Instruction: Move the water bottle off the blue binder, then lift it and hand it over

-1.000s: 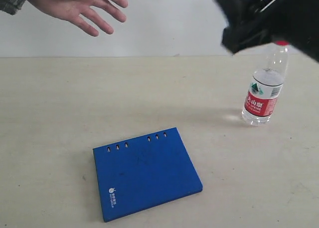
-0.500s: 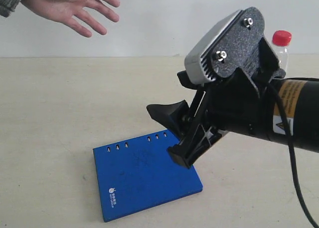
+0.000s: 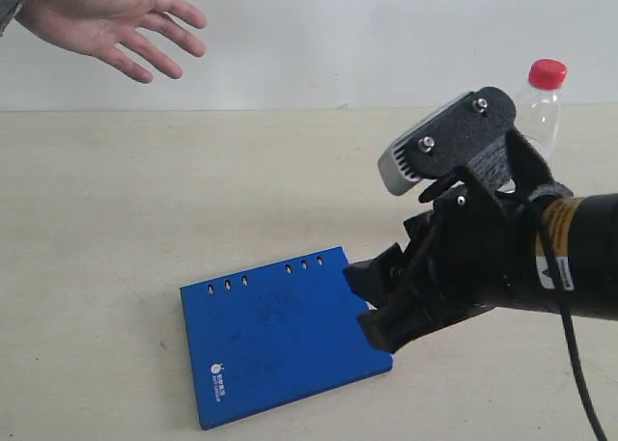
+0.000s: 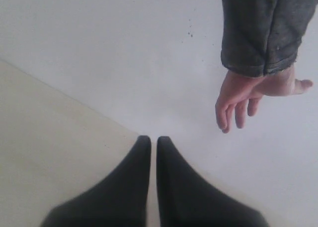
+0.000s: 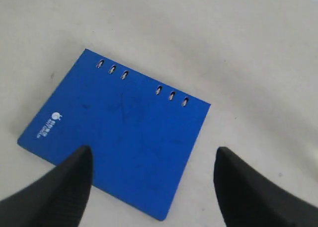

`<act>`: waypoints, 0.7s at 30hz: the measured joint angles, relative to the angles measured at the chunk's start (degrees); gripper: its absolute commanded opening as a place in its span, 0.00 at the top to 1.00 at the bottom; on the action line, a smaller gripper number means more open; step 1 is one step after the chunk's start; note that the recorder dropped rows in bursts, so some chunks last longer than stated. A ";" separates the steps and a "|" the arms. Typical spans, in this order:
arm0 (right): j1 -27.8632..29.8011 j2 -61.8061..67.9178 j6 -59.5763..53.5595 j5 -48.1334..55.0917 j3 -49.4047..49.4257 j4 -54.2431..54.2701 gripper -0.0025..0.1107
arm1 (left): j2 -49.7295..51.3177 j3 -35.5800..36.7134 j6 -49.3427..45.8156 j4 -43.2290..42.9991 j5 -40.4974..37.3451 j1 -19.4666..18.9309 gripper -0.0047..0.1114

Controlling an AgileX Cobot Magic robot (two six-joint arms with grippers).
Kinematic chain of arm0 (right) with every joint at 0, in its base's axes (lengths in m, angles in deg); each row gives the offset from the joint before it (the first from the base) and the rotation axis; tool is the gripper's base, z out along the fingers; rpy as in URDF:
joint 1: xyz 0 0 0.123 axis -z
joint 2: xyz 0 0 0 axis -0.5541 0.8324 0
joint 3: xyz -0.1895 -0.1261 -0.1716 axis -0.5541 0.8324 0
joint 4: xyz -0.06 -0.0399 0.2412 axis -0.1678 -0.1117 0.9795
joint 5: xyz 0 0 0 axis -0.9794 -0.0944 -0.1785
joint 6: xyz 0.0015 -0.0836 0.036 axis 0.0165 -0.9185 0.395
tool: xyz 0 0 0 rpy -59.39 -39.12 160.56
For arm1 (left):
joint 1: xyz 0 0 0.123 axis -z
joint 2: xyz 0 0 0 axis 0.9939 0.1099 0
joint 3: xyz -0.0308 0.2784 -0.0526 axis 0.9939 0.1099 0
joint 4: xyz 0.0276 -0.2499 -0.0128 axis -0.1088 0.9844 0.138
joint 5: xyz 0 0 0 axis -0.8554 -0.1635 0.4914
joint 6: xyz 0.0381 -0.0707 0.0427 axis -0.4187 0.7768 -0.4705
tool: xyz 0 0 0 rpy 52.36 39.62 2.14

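Whereas the right hand (image 3: 373, 302) hung high beside the water bottle (image 3: 539, 113) a second ago, it has since swung down and now hovers well above the table by the right edge of the blue binder (image 3: 280, 340).

Item 1. Water bottle, count: one. Upright on the worktop (image 3: 145, 190), behind the right arm and well apart from the binder; position unchanged over the last second. Only the red cap and shoulder show.

Item 2. Blue binder, count: one. Flat on the worktop, unmoved, nothing on it. Six slots along the far edge, in two groups of three.

Item 3. Robot hands, count: two. Right hand (image 5: 151, 155): fingers spread wide, holding nothing, the binder's (image 5: 119, 132) near edge lying between them in the right wrist view; contact with the cover cannot be told. Left hand (image 4: 151, 140): fingers pressed together, empty, out of the exterior view.

Item 4. Person's outstretched palm (image 3: 97, 16), count: one. Raised at the far left, drifted slightly outward; also seen in the left wrist view (image 4: 248, 95).

Assessment: clearing the bottle looks complete. The arm's descent suggests the binder is the thing to be lifted and passed to the waiting palm; that grasp is not yet made.
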 measured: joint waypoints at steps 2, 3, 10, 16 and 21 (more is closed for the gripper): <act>0.00 0.06 1.24 0.64 0.00 4.28 0.43 | 0.00 0.00 0.78 1.80 -1.83 0.00 0.92; 0.00 0.14 1.59 0.91 0.00 6.42 0.43 | 0.00 0.00 0.92 2.71 -3.25 0.00 0.92; 0.00 0.49 1.96 4.77 0.00 13.55 0.43 | 0.00 0.00 -24.18 33.82 -17.66 0.00 0.92; 0.00 0.49 -1.43 8.99 0.00 14.36 0.43 | 7.70 0.00 -52.65 56.45 -20.64 0.00 0.92; 0.42 2.44 -3.22 3.57 0.00 8.87 0.43 | 20.69 0.00 -60.29 61.36 -17.18 0.00 0.92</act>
